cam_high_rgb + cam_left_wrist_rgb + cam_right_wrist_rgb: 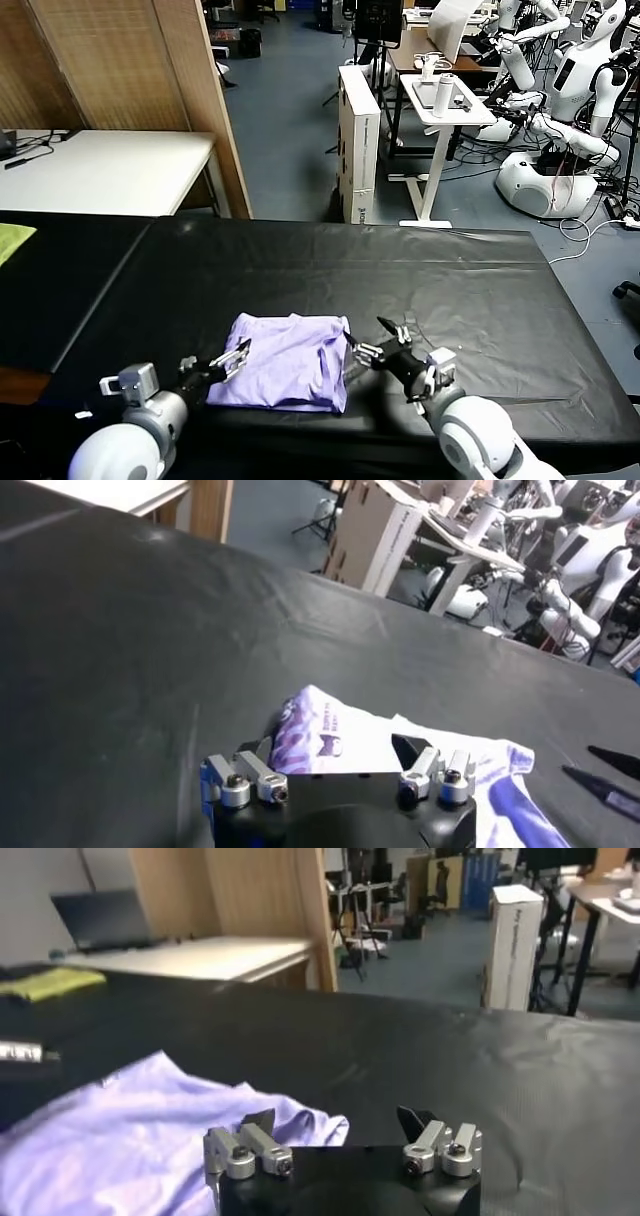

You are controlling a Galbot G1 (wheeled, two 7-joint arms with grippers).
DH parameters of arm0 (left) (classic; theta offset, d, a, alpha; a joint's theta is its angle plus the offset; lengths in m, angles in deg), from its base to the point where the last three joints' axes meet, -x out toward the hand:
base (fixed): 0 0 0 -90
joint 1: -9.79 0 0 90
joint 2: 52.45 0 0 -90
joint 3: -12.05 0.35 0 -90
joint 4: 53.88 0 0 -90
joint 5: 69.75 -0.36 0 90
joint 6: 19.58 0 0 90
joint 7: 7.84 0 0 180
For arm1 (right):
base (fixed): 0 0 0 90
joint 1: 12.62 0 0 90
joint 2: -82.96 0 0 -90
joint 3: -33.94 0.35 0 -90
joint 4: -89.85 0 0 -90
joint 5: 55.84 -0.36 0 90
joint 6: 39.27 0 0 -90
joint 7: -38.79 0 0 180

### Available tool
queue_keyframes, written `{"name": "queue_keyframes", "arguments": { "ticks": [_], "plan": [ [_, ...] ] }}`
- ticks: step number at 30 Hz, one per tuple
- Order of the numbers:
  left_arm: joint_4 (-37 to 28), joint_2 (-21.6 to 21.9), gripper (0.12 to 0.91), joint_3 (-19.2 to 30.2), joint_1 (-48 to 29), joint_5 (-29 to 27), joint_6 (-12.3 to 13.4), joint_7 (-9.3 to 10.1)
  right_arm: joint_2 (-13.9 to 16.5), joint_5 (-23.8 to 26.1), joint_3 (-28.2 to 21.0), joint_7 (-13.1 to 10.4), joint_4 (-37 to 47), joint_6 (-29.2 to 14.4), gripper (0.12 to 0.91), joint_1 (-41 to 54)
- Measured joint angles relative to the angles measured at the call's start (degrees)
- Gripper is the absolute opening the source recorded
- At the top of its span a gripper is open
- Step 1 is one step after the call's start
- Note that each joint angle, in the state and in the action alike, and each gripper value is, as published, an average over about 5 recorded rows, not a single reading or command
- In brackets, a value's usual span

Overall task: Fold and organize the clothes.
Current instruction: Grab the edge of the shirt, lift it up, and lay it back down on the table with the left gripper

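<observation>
- Left hand (236, 357) spread at the T-shirt's (290, 372) left edge; right hand (382, 345) spread at its right edge — neither pinching.
- T-shirt lies bunched on the black table (480, 290); pinch only the top layer — fold evenly.

I see the lavender T-shirt (287, 375) lying folded into a rumpled, roughly square bundle near the front edge of the black table (480, 300), its darker purple print partly showing.

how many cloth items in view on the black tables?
2. The lavender T-shirt lies bunched on the near edge of the black table, between the open left gripper and open right gripper. A yellow-green cloth sits at far left. Others may be out of frame.
</observation>
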Motion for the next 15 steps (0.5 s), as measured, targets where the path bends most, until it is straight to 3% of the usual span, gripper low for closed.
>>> {"name": "queue_keyframes", "arguments": {
  "ticks": [6, 15],
  "plan": [
    [0.00, -0.52, 0.907, -0.08, 0.94, -0.97, 0.00, -0.38, -2.46, 1.29, -4.48, -0.64, 1.76, 1.35, 0.907, 3.38],
    [-0.10, -1.06, 0.907, -0.44, 1.37, -1.57, 0.00, -0.70, -1.57, 11.45, -7.60, -0.83, 3.78, 4.81, 0.907, 4.81]
  ]
}}
